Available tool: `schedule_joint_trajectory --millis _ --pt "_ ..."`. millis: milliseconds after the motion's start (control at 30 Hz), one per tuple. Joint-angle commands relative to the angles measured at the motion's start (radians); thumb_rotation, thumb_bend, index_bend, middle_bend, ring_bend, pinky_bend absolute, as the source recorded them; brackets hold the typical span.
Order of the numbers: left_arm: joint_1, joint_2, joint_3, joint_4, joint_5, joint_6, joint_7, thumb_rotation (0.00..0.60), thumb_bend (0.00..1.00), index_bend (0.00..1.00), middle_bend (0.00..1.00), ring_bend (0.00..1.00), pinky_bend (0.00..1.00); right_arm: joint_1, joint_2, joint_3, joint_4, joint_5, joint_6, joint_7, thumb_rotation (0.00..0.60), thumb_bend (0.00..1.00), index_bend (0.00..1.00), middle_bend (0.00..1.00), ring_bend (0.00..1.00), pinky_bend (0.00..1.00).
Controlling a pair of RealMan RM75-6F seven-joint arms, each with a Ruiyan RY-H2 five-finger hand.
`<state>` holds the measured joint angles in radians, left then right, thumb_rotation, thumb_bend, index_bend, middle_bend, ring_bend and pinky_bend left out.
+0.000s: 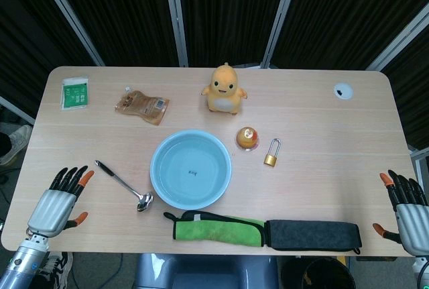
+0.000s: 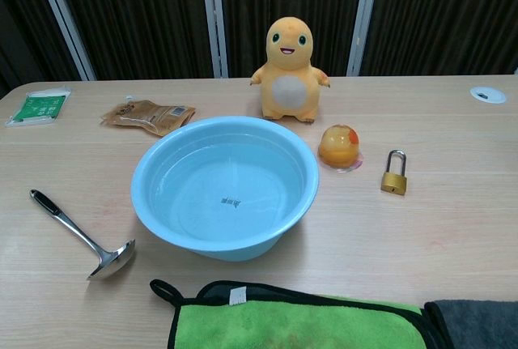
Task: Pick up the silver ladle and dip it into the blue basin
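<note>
The silver ladle lies flat on the table left of the blue basin, its black-tipped handle pointing away to the left and its bowl close to the basin's near side. The basin holds water. My left hand hovers open near the table's front-left edge, a short way left of the ladle's handle, holding nothing. At the front-right edge my right hand is open too, far from both objects. The chest view shows neither hand.
An orange toy figure stands behind the basin. A small orange jelly cup and a brass padlock lie to its right. A green cloth and a dark grey cloth line the front edge. A brown snack pouch and a green packet lie back left.
</note>
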<state>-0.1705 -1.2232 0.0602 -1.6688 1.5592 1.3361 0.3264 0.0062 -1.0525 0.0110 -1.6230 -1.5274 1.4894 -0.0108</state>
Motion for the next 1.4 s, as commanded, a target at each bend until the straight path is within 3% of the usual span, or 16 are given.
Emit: schedule_joint_trajectory --millis 33,200,433,667,1067,1400 --pt "0.000 0.000 0.000 0.000 0.000 0.000 0.001 0.600 0.21 0.03 0.00 0.00 0.00 0.000 0.000 0.000 0.000 0.001 -0.001 0.000 0.600 0.00 0.00 0.00 0.00 0.00" --pt "-0.001 -0.001 0.001 0.001 -0.005 -0.005 0.001 0.600 0.21 0.10 0.00 0.00 0.00 0.001 0.001 0.000 -0.001 -0.001 -0.001 0.002 0.600 0.00 0.00 0.00 0.00 0.00" --pt "-0.026 0.025 -0.006 -0.001 -0.045 -0.069 -0.059 0.600 0.21 0.28 0.00 0.00 0.00 -0.002 0.005 -0.002 -0.003 -0.013 0.008 0.018 0.600 0.00 0.00 0.00 0.00 0.00" --pt "-0.090 -0.007 -0.051 0.105 -0.116 -0.169 -0.064 0.600 0.23 0.42 0.00 0.00 0.00 0.012 -0.001 0.005 0.002 0.015 -0.026 0.006 0.600 0.00 0.00 0.00 0.00 0.00" --pt "-0.178 -0.197 -0.085 0.376 -0.142 -0.281 -0.132 0.600 0.24 0.42 0.00 0.00 0.00 0.027 0.001 0.016 0.004 0.047 -0.061 0.016 0.600 0.00 0.00 0.00 0.00 0.00" --pt "-0.228 -0.324 -0.081 0.486 -0.124 -0.321 -0.130 0.600 0.26 0.46 0.00 0.00 0.00 0.039 0.013 0.020 0.015 0.063 -0.089 0.053 0.600 0.00 0.00 0.00 0.00 0.00"
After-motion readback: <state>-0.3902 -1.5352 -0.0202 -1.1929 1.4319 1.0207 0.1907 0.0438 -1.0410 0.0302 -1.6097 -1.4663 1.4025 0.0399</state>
